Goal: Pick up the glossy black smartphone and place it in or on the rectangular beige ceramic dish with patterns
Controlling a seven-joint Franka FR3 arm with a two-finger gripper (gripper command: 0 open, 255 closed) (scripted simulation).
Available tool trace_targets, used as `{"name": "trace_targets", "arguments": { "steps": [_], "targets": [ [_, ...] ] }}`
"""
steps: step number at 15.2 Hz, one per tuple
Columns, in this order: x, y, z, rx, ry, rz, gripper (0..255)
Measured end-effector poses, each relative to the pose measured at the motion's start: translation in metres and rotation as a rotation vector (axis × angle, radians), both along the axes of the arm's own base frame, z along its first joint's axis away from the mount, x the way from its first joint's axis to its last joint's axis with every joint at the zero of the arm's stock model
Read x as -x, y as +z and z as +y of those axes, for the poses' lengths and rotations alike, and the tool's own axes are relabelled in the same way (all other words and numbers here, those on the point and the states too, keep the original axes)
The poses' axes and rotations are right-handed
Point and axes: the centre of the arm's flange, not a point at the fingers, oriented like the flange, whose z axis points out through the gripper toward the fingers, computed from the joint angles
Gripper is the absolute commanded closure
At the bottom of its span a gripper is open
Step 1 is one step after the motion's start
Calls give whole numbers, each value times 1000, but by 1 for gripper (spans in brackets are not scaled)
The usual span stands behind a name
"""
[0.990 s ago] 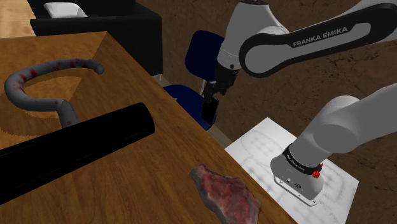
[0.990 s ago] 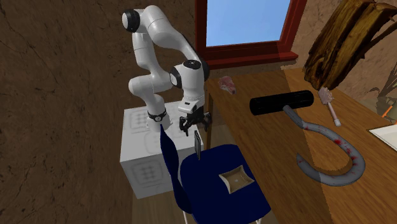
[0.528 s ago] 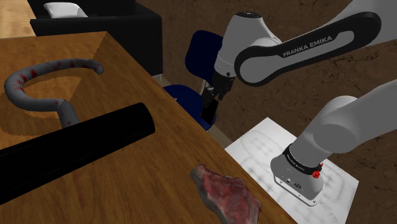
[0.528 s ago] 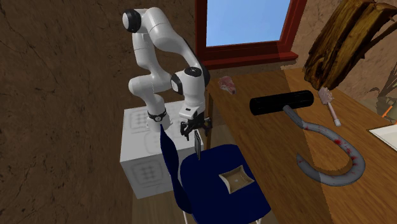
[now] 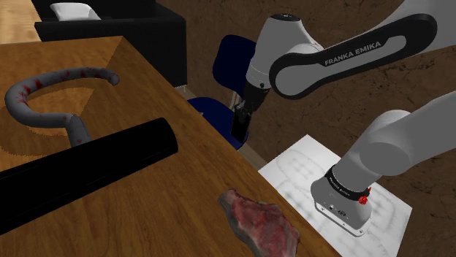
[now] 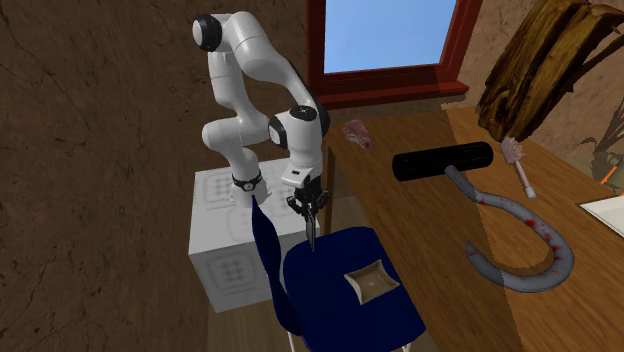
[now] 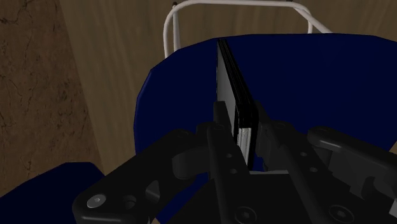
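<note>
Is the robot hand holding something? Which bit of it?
Yes. The black gripper clasps the thin glossy black smartphone by its upper end, its flat faces between the fingers.

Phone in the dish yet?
No, the smartphone stands on edge in the gripper, apart from the dish lying further along the blue chair seat.
</note>
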Motion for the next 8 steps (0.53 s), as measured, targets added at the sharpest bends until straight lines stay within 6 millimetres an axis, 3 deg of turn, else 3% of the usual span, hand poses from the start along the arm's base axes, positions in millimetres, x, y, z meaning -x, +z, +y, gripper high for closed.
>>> {"name": "trace_targets", "arguments": {
  "steps": [8],
  "targets": [
    [0, 3, 0, 0, 0, 0, 255]
  ]
}}
